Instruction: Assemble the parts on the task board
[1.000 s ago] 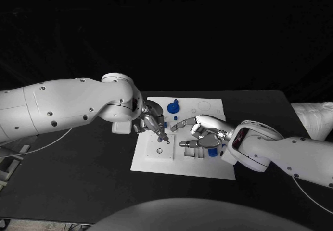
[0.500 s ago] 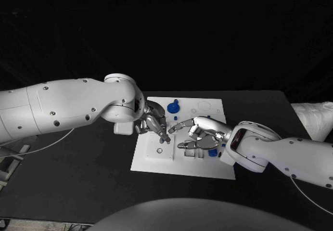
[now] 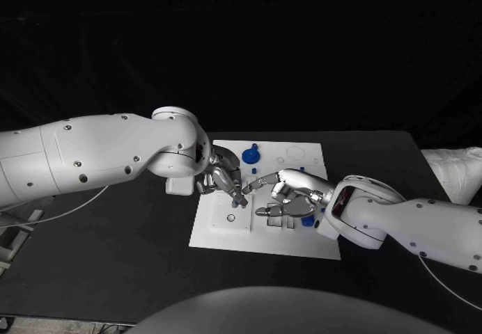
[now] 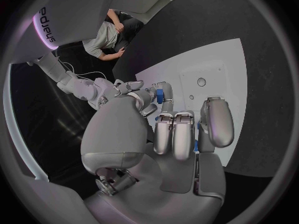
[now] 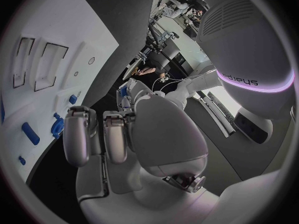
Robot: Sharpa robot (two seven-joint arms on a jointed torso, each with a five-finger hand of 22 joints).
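The white task board (image 3: 251, 236) lies mid-table. My left hand (image 3: 223, 175) hovers over its left part and pinches a small blue part (image 3: 238, 182) at its fingertips; the left wrist view shows this part (image 4: 160, 95) above the board (image 4: 212, 69). My right hand (image 3: 289, 196) hangs over the board's middle with fingers spread, one reaching toward the pinched part; whether it touches, I cannot tell. A tall blue part (image 3: 251, 151) stands at the far edge, and another blue part (image 3: 306, 221) lies beside the right palm. The right wrist view shows blue parts (image 5: 30, 133) on the board (image 5: 62, 30).
A crumpled white bag (image 3: 457, 170) sits at the table's right edge. The board has rectangular recesses (image 5: 49, 67) and small round holes (image 3: 231, 218). Black tabletop (image 3: 120, 257) surrounds the board on all sides.
My right hand has edged slightly left and its reaching finger has come closer to the left hand's fingertips. The left hand has barely moved.
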